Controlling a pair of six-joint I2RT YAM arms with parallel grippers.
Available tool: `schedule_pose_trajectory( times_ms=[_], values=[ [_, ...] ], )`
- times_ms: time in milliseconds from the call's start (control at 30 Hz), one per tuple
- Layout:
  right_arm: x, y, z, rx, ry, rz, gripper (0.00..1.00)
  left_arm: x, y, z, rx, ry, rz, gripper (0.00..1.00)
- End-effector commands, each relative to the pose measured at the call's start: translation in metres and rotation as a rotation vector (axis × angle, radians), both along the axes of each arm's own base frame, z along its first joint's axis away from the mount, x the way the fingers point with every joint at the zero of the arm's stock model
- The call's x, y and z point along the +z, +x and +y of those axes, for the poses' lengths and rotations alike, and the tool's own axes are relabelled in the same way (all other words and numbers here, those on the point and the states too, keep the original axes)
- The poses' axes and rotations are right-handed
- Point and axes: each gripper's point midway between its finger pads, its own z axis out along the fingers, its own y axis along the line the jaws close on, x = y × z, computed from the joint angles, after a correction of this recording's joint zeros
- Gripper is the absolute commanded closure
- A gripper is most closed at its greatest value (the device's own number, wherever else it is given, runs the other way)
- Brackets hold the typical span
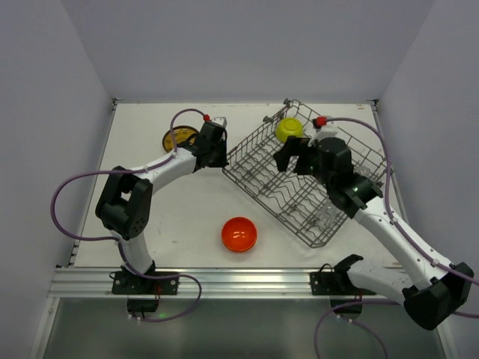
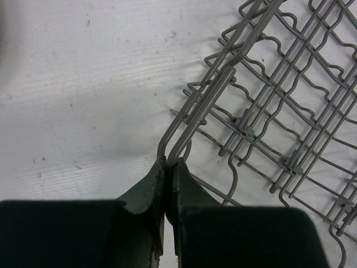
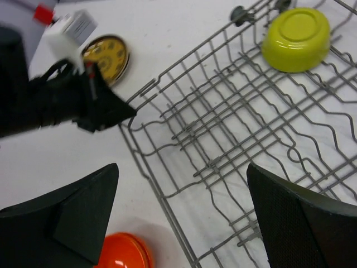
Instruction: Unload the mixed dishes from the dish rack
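Observation:
The grey wire dish rack (image 1: pixel 299 179) lies at an angle on the table's right half. A yellow-green bowl (image 1: pixel 289 129) sits upside down in its far corner, also in the right wrist view (image 3: pixel 295 30). Clear glasses (image 1: pixel 329 215) show faintly in its near right end. My left gripper (image 1: pixel 222 155) is shut on the rack's left corner wire (image 2: pixel 192 120). My right gripper (image 1: pixel 294 163) hovers open and empty above the rack's middle (image 3: pixel 183 170). An orange bowl (image 1: pixel 239 234) stands upright on the table in front of the rack. The other dishes are out of view.
A brown-and-yellow patterned plate (image 1: pixel 179 137) lies on the table at the far left, behind my left arm, and also shows in the right wrist view (image 3: pixel 106 54). White walls close the table on three sides.

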Motion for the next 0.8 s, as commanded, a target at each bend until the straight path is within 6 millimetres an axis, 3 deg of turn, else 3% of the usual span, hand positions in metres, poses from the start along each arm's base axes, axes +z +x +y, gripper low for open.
schedule_pose_trajectory(
  times_ms=[0,33,100,133,200,233,267,300,333,367,400,433,500,600,767],
  values=[
    [0.003,0.035,-0.021,-0.152,0.350,0.098,0.01,0.033,0.014,-0.010,0.003,-0.057,-0.081,1.00],
    [-0.006,0.061,-0.043,-0.231,0.426,0.131,0.01,0.032,0.015,-0.009,0.006,-0.054,-0.081,1.00],
    [-0.017,0.078,-0.052,-0.248,0.498,0.195,0.01,0.031,0.014,-0.009,0.005,-0.049,-0.082,1.00],
    [-0.029,0.101,-0.067,-0.315,0.541,0.232,0.01,0.031,0.014,-0.008,0.008,-0.049,-0.080,1.00],
    [-0.041,0.121,-0.076,-0.373,0.569,0.264,0.01,0.030,0.013,-0.008,0.006,-0.049,-0.077,1.00],
    [-0.035,0.136,-0.083,-0.402,0.601,0.247,0.01,0.029,0.013,-0.008,0.005,-0.047,-0.076,1.00],
    [-0.057,0.150,-0.087,-0.442,0.590,0.291,0.01,0.028,0.013,-0.008,0.004,-0.046,-0.076,1.00],
    [-0.063,0.162,-0.093,-0.481,0.581,0.289,0.01,0.028,0.013,-0.008,0.004,-0.046,-0.076,1.00],
    [-0.056,0.178,-0.100,-0.510,0.578,0.268,0.01,0.028,0.013,-0.008,0.003,-0.045,-0.075,1.00],
    [-0.063,0.188,-0.104,-0.533,0.568,0.282,0.01,0.028,0.014,-0.008,0.004,-0.045,-0.075,1.00],
    [-0.089,0.200,-0.106,-0.554,0.551,0.335,0.01,0.027,0.014,-0.008,0.002,-0.045,-0.070,1.00],
    [-0.083,0.213,-0.111,-0.551,0.576,0.335,0.01,0.026,0.014,-0.009,0.001,-0.044,-0.069,1.00],
    [-0.104,0.226,-0.116,-0.569,0.580,0.369,0.01,0.026,0.014,-0.009,0.002,-0.044,-0.069,1.00],
    [-0.100,0.244,-0.124,-0.561,0.588,0.336,0.01,0.025,0.014,-0.008,0.002,-0.042,-0.068,1.00],
    [-0.116,0.259,-0.130,-0.572,0.627,0.404,0.01,0.022,0.015,-0.009,0.005,-0.039,-0.061,1.00]
  ],
)
